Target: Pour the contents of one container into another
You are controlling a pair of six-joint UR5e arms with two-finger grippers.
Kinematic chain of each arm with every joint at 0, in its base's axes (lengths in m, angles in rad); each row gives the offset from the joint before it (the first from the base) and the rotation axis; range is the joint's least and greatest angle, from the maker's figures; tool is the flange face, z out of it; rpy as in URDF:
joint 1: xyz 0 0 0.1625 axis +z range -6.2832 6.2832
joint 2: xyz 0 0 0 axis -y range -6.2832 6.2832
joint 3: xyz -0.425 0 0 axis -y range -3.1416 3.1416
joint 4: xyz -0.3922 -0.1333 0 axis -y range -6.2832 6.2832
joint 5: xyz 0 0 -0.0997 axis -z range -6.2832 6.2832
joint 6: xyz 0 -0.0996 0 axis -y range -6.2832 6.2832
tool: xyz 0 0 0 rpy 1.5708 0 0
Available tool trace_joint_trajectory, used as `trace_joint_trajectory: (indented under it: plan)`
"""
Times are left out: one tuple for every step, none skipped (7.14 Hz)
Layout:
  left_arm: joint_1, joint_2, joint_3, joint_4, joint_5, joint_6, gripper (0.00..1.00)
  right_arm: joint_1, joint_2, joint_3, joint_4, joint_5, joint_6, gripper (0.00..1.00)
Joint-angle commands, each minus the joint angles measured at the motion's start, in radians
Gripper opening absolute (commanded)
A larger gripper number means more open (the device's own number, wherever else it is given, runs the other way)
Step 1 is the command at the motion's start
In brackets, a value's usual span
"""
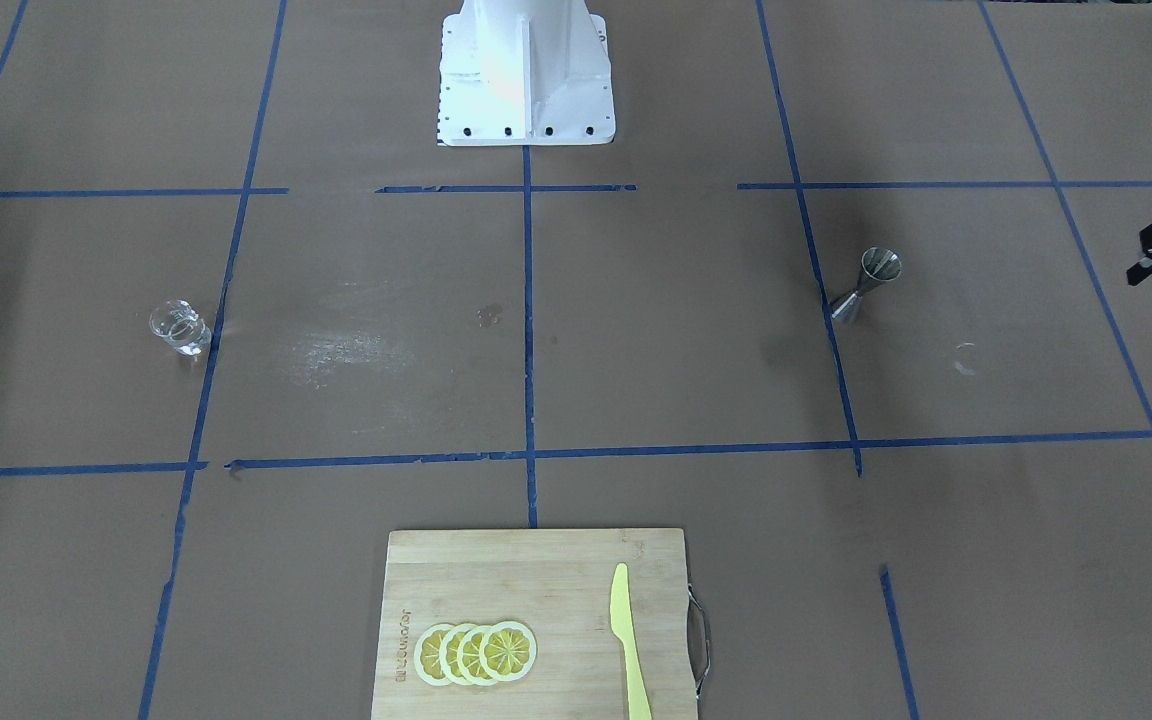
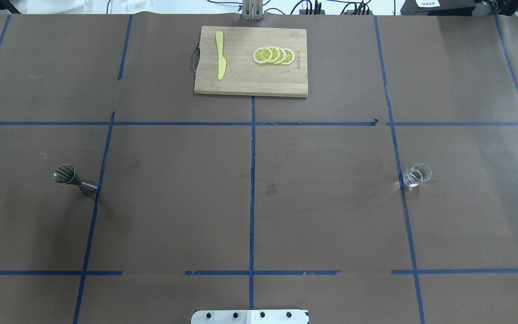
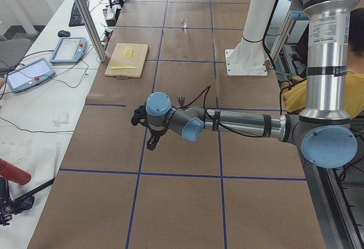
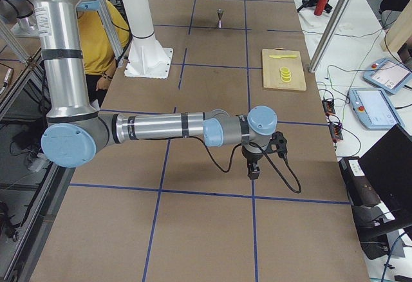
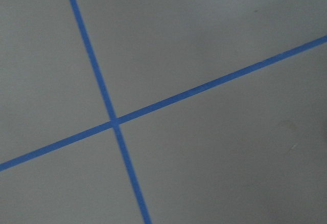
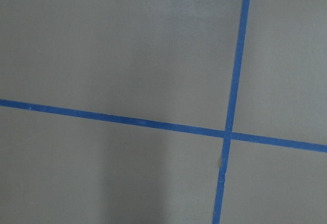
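So the small clear glass cup (image 2: 417, 175) is standing upright on the robot's right side of the table (image 2: 173, 202), just beside a line of blue tape (image 2: 252, 180), and nothing is touching it. I can't tell whether there's any liquid in it, it's just too see-through. The steel jigger (image 2: 73, 179) is sitting way over on the robot's left side, also upright on 1 of its cones, also right next to a tape line, so the 2 are well apart with the whole middle of the brown paper between them. The left gripper (image 3: 151, 140) is hanging above the table on the near-left end, out past the jigger and not touching it. It's only peeking in at the edge of the front-facing view, and its jaws are wide open. Same story for the right gripper (image 4: 253, 169) - it's pointing down over the paper out beyond the cup, well apart from it, it's showing up in the right side view and at the top edge of the left one, and the jaws are spread wide. Both wrist cams are showing nothing but brown paper and a crossing of 2 tape lines. At the far middle edge a wooden cutting board (image 2: 251, 60) is lying flat, with 4 overlapping lemon slices (image 2: 273, 55) on it and a yellow knife (image 2: 220, 60) beside them - the knife is toward the robot's left, near the board's metal handle.
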Motion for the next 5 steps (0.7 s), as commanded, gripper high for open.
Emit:
trace_joint_trajectory:
  plan:
    - [0.167, 0.097, 0.005, -0.539, 0.164, -0.376, 1.0, -0.032, -0.032, -0.007, 0.123, 0.0, 0.079, 1.0]
    - [0.295, 0.13, 0.0, -0.692, 0.324, -0.448, 1.0, -0.039, -0.032, -0.004, 0.143, 0.002, 0.112, 1.0]
    - [0.391, 0.152, -0.006, -0.768, 0.464, -0.476, 1.0, -0.039, -0.032, -0.002, 0.143, 0.003, 0.116, 1.0]
    - [0.434, 0.19, -0.018, -0.874, 0.488, -0.505, 1.0, -0.039, -0.032, -0.002, 0.143, 0.003, 0.116, 1.0]
    - [0.453, 0.241, -0.039, -0.981, 0.489, -0.499, 1.0, -0.039, -0.032, -0.004, 0.143, 0.003, 0.116, 1.0]
